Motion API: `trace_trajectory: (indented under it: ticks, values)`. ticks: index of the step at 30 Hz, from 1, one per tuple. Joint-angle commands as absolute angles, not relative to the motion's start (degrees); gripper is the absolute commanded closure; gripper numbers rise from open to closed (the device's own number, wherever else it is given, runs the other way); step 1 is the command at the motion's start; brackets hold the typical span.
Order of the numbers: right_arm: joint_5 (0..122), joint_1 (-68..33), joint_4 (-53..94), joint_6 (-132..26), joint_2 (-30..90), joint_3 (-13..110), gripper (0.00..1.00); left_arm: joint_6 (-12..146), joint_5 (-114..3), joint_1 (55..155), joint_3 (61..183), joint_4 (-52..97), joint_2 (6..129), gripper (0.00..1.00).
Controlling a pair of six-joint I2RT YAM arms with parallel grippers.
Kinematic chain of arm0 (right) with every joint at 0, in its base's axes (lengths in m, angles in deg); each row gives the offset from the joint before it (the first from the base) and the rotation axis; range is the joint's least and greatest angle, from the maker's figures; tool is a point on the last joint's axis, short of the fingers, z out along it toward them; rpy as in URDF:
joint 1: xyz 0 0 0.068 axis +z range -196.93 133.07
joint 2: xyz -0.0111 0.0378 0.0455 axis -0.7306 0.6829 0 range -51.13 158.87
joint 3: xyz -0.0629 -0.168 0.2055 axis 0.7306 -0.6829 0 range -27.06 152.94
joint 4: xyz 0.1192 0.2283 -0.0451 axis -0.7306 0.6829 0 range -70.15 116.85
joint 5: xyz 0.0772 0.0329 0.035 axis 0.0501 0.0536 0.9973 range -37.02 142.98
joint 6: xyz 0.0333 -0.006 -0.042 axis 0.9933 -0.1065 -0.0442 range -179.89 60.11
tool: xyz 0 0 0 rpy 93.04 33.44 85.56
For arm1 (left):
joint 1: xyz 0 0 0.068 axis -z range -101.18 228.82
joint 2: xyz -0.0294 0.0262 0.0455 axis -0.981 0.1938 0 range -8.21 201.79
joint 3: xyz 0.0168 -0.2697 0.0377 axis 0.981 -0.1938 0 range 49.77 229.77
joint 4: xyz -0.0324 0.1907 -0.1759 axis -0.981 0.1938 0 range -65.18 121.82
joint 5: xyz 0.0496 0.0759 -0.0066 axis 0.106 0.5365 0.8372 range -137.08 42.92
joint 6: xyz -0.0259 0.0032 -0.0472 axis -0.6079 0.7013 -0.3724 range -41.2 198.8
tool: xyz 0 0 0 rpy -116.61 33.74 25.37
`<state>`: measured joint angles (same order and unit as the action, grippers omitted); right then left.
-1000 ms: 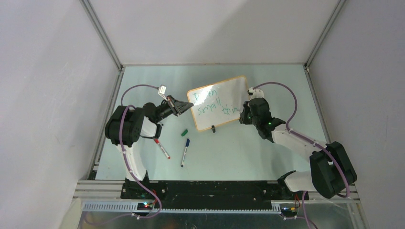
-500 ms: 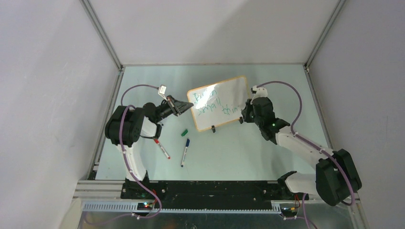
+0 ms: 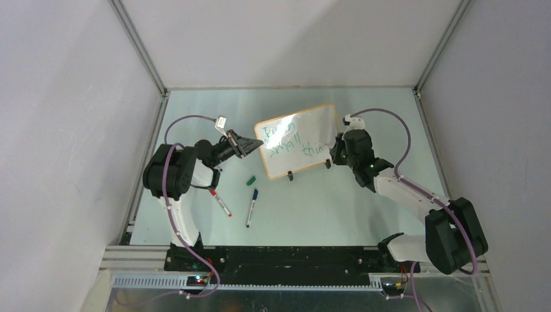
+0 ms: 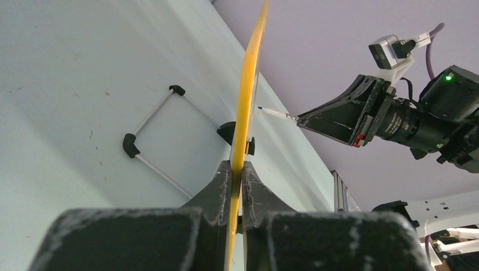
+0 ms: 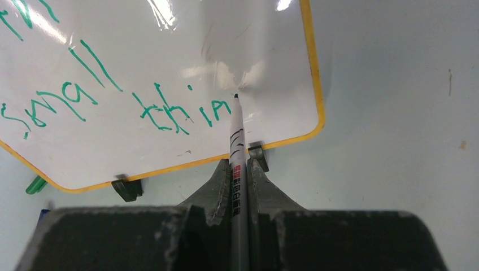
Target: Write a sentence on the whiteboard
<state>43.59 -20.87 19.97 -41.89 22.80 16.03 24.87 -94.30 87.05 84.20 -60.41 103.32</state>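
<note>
The whiteboard [image 3: 305, 130] stands tilted on the table, orange-framed, on black clip feet [image 3: 290, 175]. My left gripper [image 3: 255, 143] is shut on its left edge; in the left wrist view the frame [image 4: 248, 101] runs between the closed fingertips of that gripper [image 4: 237, 166]. Green writing [image 3: 289, 140] covers the board; the right wrist view reads "small thin" [image 5: 113, 107]. My right gripper [image 5: 239, 164] is shut on a marker [image 5: 235, 135], whose tip touches the board just right of the last letter. From above, that gripper [image 3: 334, 153] sits at the board's right end.
A red-capped marker [image 3: 220, 203], a blue-capped marker [image 3: 251, 207] and a loose green cap [image 3: 251, 180] lie on the table to the front left of the board. The board's wire stand [image 4: 152, 135] rests behind it. Enclosure walls bound the table.
My right gripper has risen a little at the board's lower line, and the green word there has grown. The left arm and board have stayed put.
</note>
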Motion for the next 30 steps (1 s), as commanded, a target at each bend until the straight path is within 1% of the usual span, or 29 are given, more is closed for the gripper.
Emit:
trace_trajectory:
  ticks: [1, 19, 30]
  values:
    - [44.63, -21.02, 19.0, -41.58, 23.68, 18.55, 1.0, 25.11, -95.55, 87.36, 84.03, -63.16, 100.86, 1.0]
    - [42.7, -22.13, 17.76, -40.61, 25.98, 18.9, 1.0, 25.1, -95.6, 87.38, 84.13, -63.16, 100.95, 1.0]
    - [45.98, -22.48, 16.31, -41.34, 26.45, 18.9, 1.0, 25.1, -95.7, 87.35, 84.13, -63.15, 100.95, 1.0]
